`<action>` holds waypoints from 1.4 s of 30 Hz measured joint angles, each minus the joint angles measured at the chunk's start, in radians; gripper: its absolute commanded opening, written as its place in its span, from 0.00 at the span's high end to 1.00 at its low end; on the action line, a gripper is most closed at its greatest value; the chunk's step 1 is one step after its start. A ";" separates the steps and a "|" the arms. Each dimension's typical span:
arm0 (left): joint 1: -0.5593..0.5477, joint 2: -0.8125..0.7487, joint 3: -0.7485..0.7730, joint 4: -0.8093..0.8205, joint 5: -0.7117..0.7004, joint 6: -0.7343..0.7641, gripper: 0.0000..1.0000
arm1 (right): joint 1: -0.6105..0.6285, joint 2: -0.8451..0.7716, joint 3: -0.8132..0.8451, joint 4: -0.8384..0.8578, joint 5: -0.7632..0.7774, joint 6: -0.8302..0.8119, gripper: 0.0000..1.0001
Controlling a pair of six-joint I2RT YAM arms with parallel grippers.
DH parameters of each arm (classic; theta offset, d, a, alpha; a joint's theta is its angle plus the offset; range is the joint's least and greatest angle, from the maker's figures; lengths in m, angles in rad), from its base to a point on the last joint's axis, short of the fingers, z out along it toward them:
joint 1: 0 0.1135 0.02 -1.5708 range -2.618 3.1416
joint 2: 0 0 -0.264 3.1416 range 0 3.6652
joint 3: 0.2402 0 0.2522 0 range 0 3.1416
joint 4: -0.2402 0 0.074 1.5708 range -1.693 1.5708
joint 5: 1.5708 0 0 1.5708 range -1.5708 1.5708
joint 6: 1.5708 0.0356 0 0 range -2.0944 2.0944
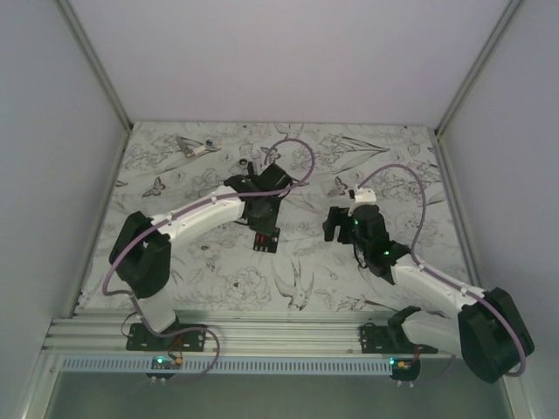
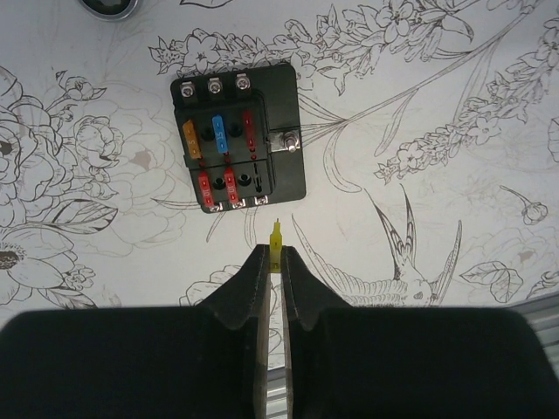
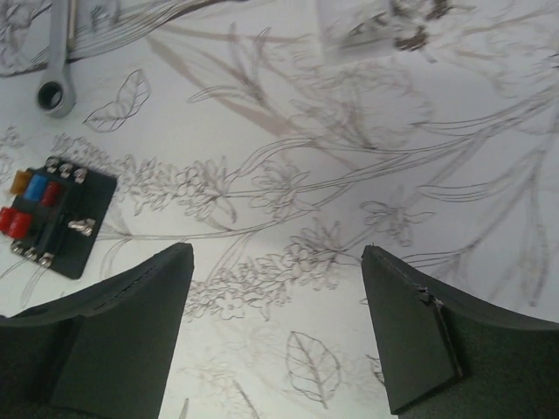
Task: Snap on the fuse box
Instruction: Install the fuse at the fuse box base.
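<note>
The left wall stood close along the edge of the flower-printed table, leaving only a narrow strip of cloth beside the left arm. That arm rose from its base at the near rail, bent at the elbow and reached diagonally up and to the right toward the middle of the table. The left gripper was clenched on a small yellow fuse, whose tip poked out past the fingertips. The fuse box lay flat on the cloth just ahead of that fuse, apart from it. It had orange, blue and red fuses seated in its slots, and bare cloth lay on all its sides. In the right wrist view the ring end of a metal wrench lay beyond the box, well apart from it. Open cloth separated the box from the right gripper, whose jaws stood wide with nothing between them, hovering over the print. The right arm stretched from its base at the near rail out toward the right wall, then up and to the left, folded low at the elbow.
</note>
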 measured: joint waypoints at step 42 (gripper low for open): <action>0.000 0.227 0.123 -0.103 -0.042 -0.053 1.00 | -0.006 -0.031 -0.024 -0.014 0.113 -0.023 0.00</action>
